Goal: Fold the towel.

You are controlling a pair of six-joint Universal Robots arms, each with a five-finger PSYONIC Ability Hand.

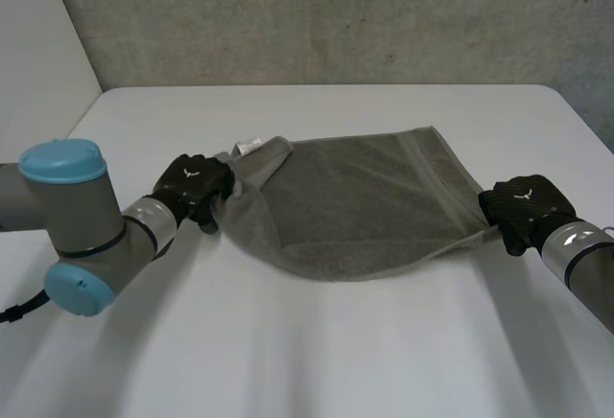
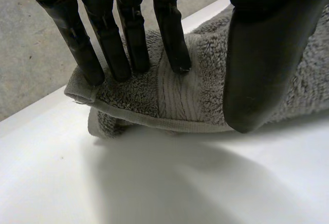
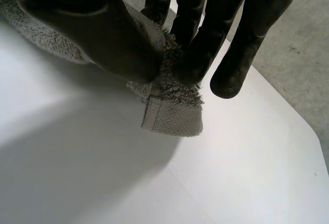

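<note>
Over the white surface [image 1: 288, 341], grey terry towel [image 1: 355, 207] mid-fold.
Left hand [image 1: 192, 186] pinches its 9 o'clock corner, right hand [image 1: 523, 209] the 3 o'clock one; next, probably carry both toward 12.

Grey-brown towel [image 1: 355, 207], fuzzy pile, crossed near the hem by a flat ribbed band [image 2: 177, 98] in the same grey. Carries a small white label [image 1: 251, 146] at one corner. Plain white table [image 1: 317, 341]. Matt black left hand [image 1: 192, 183] and right hand [image 1: 523, 205], each with a small white mark on its back. Grey left arm [image 1: 86, 212], light-blue caps. Mottled grey wall [image 1: 336, 15].
</note>
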